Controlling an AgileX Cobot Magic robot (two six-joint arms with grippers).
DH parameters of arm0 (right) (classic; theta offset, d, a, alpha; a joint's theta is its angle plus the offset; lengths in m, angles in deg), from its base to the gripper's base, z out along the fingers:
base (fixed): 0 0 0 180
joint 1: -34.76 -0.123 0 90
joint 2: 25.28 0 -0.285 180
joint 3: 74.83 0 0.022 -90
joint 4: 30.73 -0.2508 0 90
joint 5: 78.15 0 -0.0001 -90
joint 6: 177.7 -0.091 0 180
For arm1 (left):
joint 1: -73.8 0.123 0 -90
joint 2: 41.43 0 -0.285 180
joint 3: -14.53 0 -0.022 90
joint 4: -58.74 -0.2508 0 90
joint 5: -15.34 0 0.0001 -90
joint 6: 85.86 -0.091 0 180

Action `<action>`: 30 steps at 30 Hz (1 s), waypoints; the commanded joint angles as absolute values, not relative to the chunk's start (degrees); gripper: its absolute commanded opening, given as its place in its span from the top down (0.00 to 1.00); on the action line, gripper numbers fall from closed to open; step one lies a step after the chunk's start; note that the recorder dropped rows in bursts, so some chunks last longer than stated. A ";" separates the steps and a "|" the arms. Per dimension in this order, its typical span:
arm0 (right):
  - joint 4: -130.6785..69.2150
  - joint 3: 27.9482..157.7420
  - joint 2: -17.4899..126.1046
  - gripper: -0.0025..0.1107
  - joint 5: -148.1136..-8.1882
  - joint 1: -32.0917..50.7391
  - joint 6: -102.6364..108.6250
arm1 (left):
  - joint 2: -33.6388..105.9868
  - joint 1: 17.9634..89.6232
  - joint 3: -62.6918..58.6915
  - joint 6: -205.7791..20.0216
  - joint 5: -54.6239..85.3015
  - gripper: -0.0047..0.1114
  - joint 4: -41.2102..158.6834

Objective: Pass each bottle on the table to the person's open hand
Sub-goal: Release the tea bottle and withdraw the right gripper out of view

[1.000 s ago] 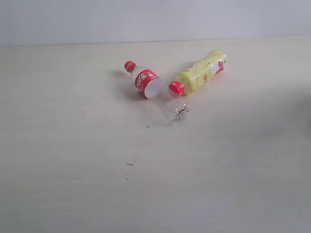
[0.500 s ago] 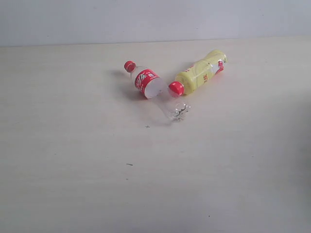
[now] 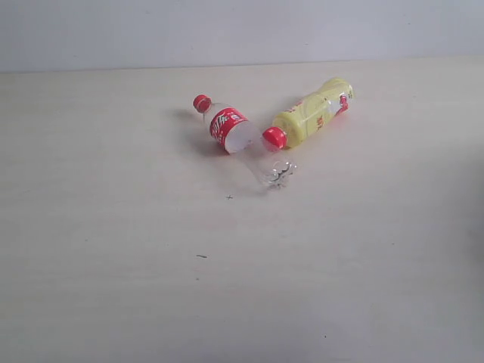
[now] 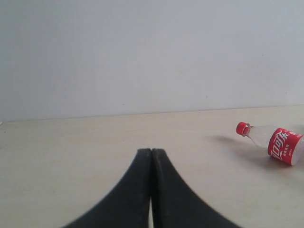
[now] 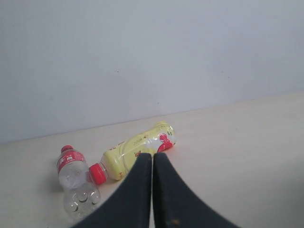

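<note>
**Both jaws closed, two bottles lying on the worktop**

I am holding my left jaws pressed together with nothing between them, the two black fingers meeting in a thin seam above the pale beige worktop. My right jaws are sitting the same way, closed on nothing.

Out past them, two small plastic bottles are lying on their sides, near the far edge where the worktop is meeting a plain pale wall. The clear bottle is wearing a red cap and a red label wrapped round its upper body. It is looking empty, and its ridged base is pointing toward the near side. The yellow bottle is lying at an angle to it, with its red cap resting at the clear bottle's lower body. I cannot tell whether the two are actually touching.

In my left wrist view the clear bottle is running off the frame edge just past its label, so its base is cut off there. In my right wrist view my own closed jaws are covering part of the yellow bottle's middle.

The red label is showing white script that is reading as Chinese characters in the Coca-Cola style. The yellow bottle's label is showing red patches, but its print is too small for me to read.
</note>
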State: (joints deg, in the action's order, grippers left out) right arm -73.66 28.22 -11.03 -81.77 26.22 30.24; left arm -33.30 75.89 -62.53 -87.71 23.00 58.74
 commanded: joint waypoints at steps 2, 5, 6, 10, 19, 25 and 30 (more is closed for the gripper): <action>-73.65 27.95 -11.44 0.97 -81.40 26.42 30.28 | -33.64 75.94 -62.69 -87.75 22.56 0.96 58.74; -73.65 27.95 -11.44 0.97 -81.40 26.42 30.16 | -33.64 75.94 -62.69 -87.75 22.56 0.96 58.74; -73.65 27.95 -11.44 0.97 -81.40 26.42 30.16 | -33.64 75.94 -62.69 -87.75 22.56 0.96 58.74; -73.65 27.95 -11.44 0.97 -81.40 26.42 30.30 | -33.64 75.94 -62.69 -88.34 22.32 0.96 58.74; -73.65 27.95 -11.44 0.97 -81.40 26.42 30.30 | -33.64 75.94 -62.69 -73.82 11.17 0.96 67.94; -73.65 27.95 -11.44 0.97 -81.40 26.42 30.30 | -33.64 75.94 -62.69 -72.11 -8.02 0.96 69.17; -73.65 27.95 -11.44 0.97 -81.40 26.42 30.30 | -33.64 75.94 -62.69 -68.20 -14.12 0.96 69.30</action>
State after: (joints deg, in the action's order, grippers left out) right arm -73.78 28.22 -11.03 -81.77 26.22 30.14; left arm -33.30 75.89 -62.75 -70.78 -12.62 68.64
